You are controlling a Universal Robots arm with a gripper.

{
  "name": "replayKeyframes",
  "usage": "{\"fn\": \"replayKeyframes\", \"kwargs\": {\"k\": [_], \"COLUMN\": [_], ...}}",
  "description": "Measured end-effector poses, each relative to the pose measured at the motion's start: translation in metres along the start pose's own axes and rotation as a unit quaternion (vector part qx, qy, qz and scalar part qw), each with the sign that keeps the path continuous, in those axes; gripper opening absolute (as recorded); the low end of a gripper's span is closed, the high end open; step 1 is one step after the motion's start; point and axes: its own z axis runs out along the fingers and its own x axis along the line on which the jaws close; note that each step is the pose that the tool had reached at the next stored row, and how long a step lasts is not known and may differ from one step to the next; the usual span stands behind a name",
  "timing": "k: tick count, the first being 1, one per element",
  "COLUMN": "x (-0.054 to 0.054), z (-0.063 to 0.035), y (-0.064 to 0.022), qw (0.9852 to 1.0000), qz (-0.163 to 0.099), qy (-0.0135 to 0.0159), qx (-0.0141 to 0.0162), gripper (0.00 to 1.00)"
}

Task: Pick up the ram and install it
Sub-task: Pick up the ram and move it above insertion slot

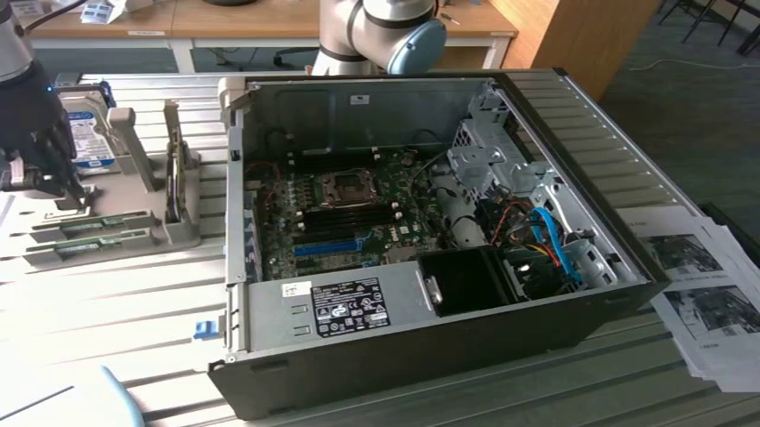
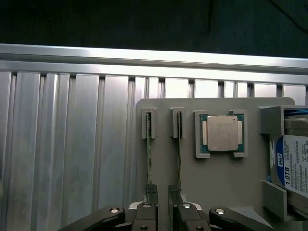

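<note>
Pincer [image 2: 162, 190] agape near thin, edge-on green ram [image 2: 149, 154]

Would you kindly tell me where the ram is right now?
Two ram sticks stand on edge in the grey holder beside the processor, at the exterior view's left of the computer case.

A wooden desk [image 1: 238, 22] is seen at eleven o'clock, a wooden panel [image 1: 582, 36] at one o'clock, dark carpet [image 1: 700, 107] at two o'clock, a slatted metal table [image 1: 131, 302] at seven.
</note>
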Motion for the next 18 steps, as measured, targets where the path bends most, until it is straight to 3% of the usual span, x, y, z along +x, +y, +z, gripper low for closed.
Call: {"fn": "replayKeyframes", "kwargs": {"k": [18], "x": [0.011], "z": [0.0007], "y": [0.0002], "qw": [1.0000], "qz": [0.000], "qy": [0.0000], "qx": [-0.0001], "gripper": [0.23]}}
